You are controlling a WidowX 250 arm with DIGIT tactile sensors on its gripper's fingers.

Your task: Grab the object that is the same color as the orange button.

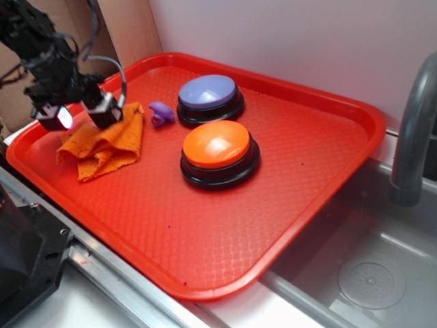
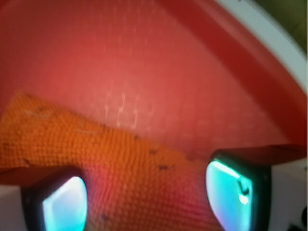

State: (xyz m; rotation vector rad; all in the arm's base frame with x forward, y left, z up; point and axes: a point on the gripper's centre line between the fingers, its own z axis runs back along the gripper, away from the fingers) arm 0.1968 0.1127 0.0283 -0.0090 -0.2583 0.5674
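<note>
The object, a small orange woven cloth rag (image 1: 113, 145), lies crumpled at the left end of the red tray (image 1: 205, 225). The glossy orange button (image 1: 217, 147) with its black base stands in the middle of the tray. My gripper (image 1: 80, 115) hangs over the rag's far left corner, open, its two fingers wide apart. In the wrist view the rag (image 2: 110, 159) fills the space below and between the fingers, with the gripper (image 2: 147, 197) straddling it; the pads (image 2: 231, 192) do not press on the weave.
A purple-topped button (image 1: 208, 96) stands behind the orange one, with a small purple plastic piece (image 1: 160, 113) beside it, close to the rag. The tray's raised rim (image 1: 41, 130) runs just left of the gripper. A steel sink (image 1: 369, 266) and grey faucet (image 1: 413, 137) lie right.
</note>
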